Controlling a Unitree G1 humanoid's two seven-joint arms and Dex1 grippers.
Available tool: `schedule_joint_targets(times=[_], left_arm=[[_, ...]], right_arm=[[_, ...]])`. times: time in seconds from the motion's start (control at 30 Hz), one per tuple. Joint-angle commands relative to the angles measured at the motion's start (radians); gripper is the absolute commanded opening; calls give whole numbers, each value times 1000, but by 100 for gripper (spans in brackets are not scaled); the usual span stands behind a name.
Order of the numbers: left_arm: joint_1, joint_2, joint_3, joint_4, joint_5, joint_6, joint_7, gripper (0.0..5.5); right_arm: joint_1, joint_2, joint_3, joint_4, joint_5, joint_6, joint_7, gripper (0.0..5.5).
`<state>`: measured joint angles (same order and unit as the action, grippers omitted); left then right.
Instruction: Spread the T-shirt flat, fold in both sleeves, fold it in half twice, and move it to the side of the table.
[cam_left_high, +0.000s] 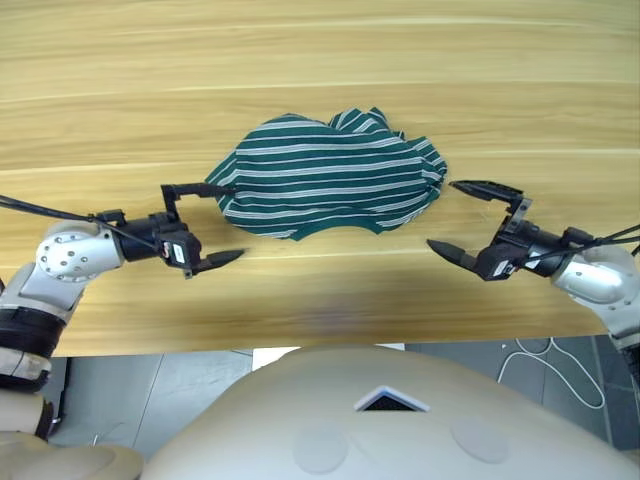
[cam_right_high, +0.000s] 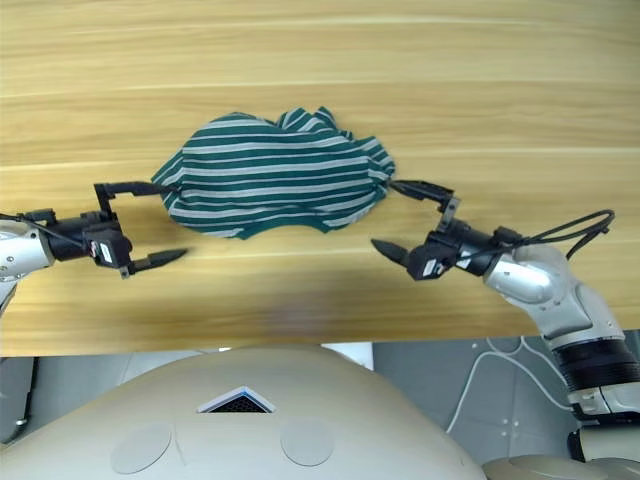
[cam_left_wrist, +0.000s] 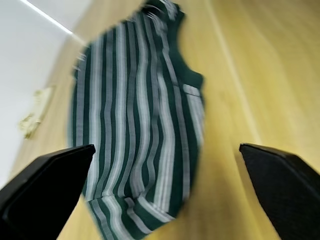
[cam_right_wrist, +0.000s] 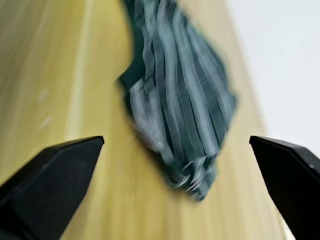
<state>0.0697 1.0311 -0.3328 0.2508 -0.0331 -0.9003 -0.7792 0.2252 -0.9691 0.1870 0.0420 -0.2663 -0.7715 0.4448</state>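
- The wooden table (cam_left_high: 320, 60) lies under the T-shirt and stretches well past it on every side, with the widest bare run of pale planks beyond the T-shirt's far edge.
- The T-shirt (cam_left_high: 330, 175) is dark green with thin white stripes. It sits on the table as a rumpled, roughly oval heap (not spread flat, no sleeve laid out), with folds bunched along its far rim and at its right end.
- The left gripper (cam_left_high: 237, 220) is at the T-shirt's left end, its two black fingers spread wide and gripping nothing. The farther fingertip reaches the cloth's left edge, though I cannot tell whether it touches. The nearer fingertip is over bare wood just beside the T-shirt's near-left hem.
- The right gripper (cam_left_high: 441, 213) is at the T-shirt's right end, its fingers likewise parted wide and empty. The farther fingertip is just beside the bunched right edge, and the nearer one is over bare wood close to the T-shirt's near-right corner.
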Motion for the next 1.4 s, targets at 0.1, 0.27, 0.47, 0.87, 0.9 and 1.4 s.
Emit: schedule_joint_targets(times=[0.1, 0.27, 0.47, 0.87, 0.9, 1.4], left_arm=[[9, -27, 39, -57, 281, 109, 68, 539], [-7, -46, 24, -67, 428, 162, 104, 539], [-23, -43, 0, -105, 423, 204, 62, 460], [-31, -29, -4, -137, 433, 283, 8, 270], [-39, -30, -3, -133, 436, 289, 6, 249], [-47, -56, -35, -168, 422, 314, -27, 9]], right_arm=[[-46, 16, 24, -23, -176, 167, 64, 540], [-102, 52, 83, -39, -256, 229, 98, 540], [-136, 97, 136, -16, -284, 244, 93, 469], [-192, 132, 166, 83, -330, 275, 61, 258], [-195, 133, 168, 86, -331, 275, 58, 232], [-199, 148, 186, 92, -329, 273, 31, 0]])
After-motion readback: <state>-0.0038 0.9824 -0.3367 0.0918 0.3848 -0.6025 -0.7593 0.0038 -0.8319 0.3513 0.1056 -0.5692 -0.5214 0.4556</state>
